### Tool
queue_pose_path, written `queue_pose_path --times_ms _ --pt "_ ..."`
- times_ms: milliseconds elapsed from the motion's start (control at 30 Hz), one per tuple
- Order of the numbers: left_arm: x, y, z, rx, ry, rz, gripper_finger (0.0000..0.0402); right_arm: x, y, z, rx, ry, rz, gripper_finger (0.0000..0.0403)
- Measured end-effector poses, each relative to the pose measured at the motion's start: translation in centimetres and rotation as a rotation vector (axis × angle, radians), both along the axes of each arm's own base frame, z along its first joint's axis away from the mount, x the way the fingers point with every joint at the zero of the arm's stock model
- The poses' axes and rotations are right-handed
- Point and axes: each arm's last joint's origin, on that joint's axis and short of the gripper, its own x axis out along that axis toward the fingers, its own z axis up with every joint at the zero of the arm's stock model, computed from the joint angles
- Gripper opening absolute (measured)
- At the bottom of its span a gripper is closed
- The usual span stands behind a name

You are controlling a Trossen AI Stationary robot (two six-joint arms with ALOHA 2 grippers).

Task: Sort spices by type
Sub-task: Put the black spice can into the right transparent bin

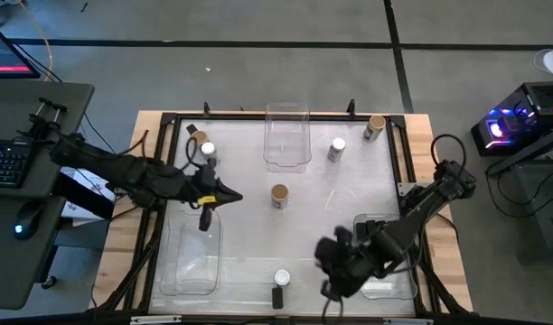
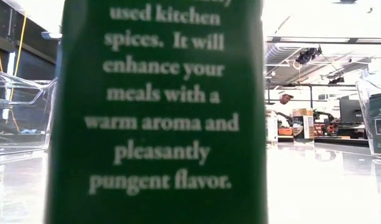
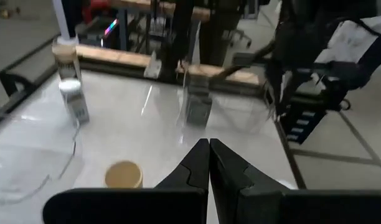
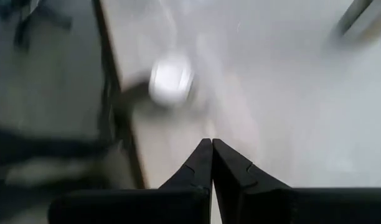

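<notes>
Spice jars stand on the white table: a tan-lidded jar (image 1: 279,195) at the centre, a white-lidded one (image 1: 336,149) and a tan-lidded one (image 1: 375,126) at the far right, and a tan-and-white pair (image 1: 202,144) at the far left. Another white-lidded jar (image 1: 282,278) and a small black box (image 1: 277,297) stand at the near edge. That jar fills the low view. My left gripper (image 1: 233,196) is shut and hovers left of the centre jar (image 3: 123,174). My right gripper (image 1: 323,264) is shut, right of the near white-lidded jar (image 4: 171,79).
Three clear bins stand on the table: one at far centre (image 1: 287,135), one near left (image 1: 191,253), and one near right (image 1: 385,262) under my right arm. A dark box (image 3: 197,111) stands in the right bin. A black frame runs round the table's edge (image 1: 168,122).
</notes>
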Motion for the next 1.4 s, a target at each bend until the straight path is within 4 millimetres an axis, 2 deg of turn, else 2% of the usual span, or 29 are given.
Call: queue_pose_path --times_ms 167,300,467,567,667,800,900,1100,1200,1400 --pt "-0.4 -0.3 0.3 -0.007 -0.015 -0.022 0.0 2.4 -2.3 1.0 -0.044 -0.107 -0.036 0.0" --pt "1.4 -2.9 -1.1 0.011 0.023 -0.19 0.0 3.3 -3.5 1.0 -0.033 -0.094 -0.028 0.0" --pt "4.2 -6.9 -5.5 0.135 0.177 -0.353 0.0 3.4 -2.6 1.4 0.081 -0.104 0.086 0.0" --pt "4.7 -7.9 -6.6 0.13 0.238 -0.358 0.0 3.8 -1.1 1.7 0.221 -0.189 0.191 0.0" --pt "4.7 -8.1 -5.7 0.076 0.211 -0.339 0.0 4.4 0.4 0.3 0.268 -0.248 0.304 0.0" --pt "3.8 -7.8 -4.4 0.064 0.166 -0.282 0.0 6.3 2.4 -3.2 0.313 -0.212 0.406 0.0" --pt "3.0 -7.4 -3.6 0.078 0.132 -0.225 0.0 7.7 3.5 -5.1 0.315 -0.18 0.453 0.0" --pt "2.2 -6.7 -2.7 0.084 0.107 -0.181 0.0 9.9 4.9 -6.7 0.126 -0.166 0.523 0.0" --pt "2.2 -6.7 -2.7 0.081 0.106 -0.178 0.0 10.3 5.0 -7.7 0.014 -0.102 0.557 0.0" --pt "2.2 -6.7 -2.7 0.039 0.115 -0.154 0.0 10.8 5.9 -9.7 -0.097 -0.058 0.648 0.0"
